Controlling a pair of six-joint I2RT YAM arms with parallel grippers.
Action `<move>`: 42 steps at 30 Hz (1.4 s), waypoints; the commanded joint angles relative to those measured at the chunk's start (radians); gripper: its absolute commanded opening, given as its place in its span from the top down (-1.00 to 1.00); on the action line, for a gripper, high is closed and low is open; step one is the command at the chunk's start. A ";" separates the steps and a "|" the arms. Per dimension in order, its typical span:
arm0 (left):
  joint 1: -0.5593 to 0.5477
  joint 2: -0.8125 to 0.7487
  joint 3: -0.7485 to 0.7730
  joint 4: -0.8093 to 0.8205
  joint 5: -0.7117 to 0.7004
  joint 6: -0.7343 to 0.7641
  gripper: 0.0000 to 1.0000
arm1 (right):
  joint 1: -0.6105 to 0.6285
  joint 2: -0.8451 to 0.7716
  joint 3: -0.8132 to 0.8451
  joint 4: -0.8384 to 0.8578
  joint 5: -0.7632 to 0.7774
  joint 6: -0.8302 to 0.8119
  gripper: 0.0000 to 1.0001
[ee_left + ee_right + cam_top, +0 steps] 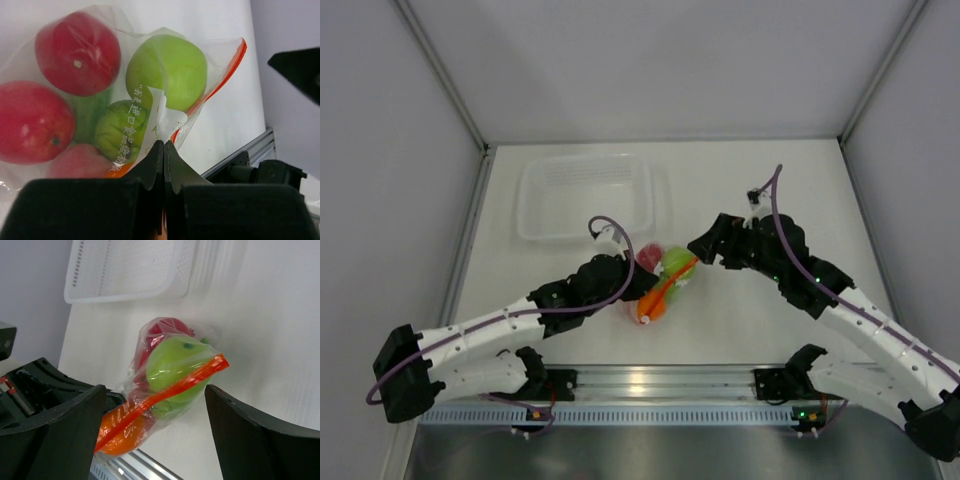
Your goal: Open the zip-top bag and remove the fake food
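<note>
The white worktop (740,320) carries everything, with grey walls on three sides. The two arms reach in from the near edge and meet near its middle: the left arm (490,335) comes from the lower left, the right arm (860,310) from the lower right. Further back lies a clear rigid tub (582,195), well apart from both grippers.

The zip-top bag (660,280) sits just in front of the tub's near right corner, between the two grippers. It is bulging with fake food, all of which is inside the plastic. Whether it rests fully on the surface cannot be told.

The left gripper (163,147) is pressed together on a fold of the bag's clear film, just beside the strip – the printed plastic rises straight out of its closed tips. The right gripper (154,390) is spread wide, its fingers standing on either side of the bag and not touching it in the wrist view.

Inside are two red fruits (77,52) and (32,122), a smooth lime-green apple (167,70), a knobbly green piece (120,127), a pink one (80,160) and an orange one (120,432) at the near end.

The orange-red zipper strip (170,392) runs slantwise across the bag as a single line – from the orange fruit up toward the right gripper.
</note>
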State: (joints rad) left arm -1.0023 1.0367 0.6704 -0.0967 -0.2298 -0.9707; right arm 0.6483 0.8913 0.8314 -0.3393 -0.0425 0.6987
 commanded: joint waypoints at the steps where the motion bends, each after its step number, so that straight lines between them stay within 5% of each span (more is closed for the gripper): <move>1: -0.012 -0.062 -0.043 0.186 -0.095 -0.098 1.00 | 0.117 -0.022 -0.026 0.045 0.323 0.091 -0.62; 13: -0.055 -0.049 -0.057 0.276 -0.143 -0.114 1.00 | 0.129 0.123 -0.115 0.287 0.335 0.194 -0.53; 28: -0.056 0.045 -0.054 0.298 -0.135 -0.132 1.00 | 0.123 0.235 -0.029 0.292 0.346 0.148 -0.39; 34: -0.061 0.100 -0.045 0.328 -0.111 -0.148 1.00 | 0.111 0.281 -0.003 0.286 0.332 0.124 -0.10; 42: -0.065 0.075 -0.055 0.327 -0.129 -0.132 1.00 | 0.094 0.340 0.005 0.286 0.328 0.032 0.87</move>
State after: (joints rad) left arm -1.0622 1.1309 0.5976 0.1734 -0.3531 -1.1091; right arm 0.7521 1.2137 0.7872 -0.0967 0.2783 0.7948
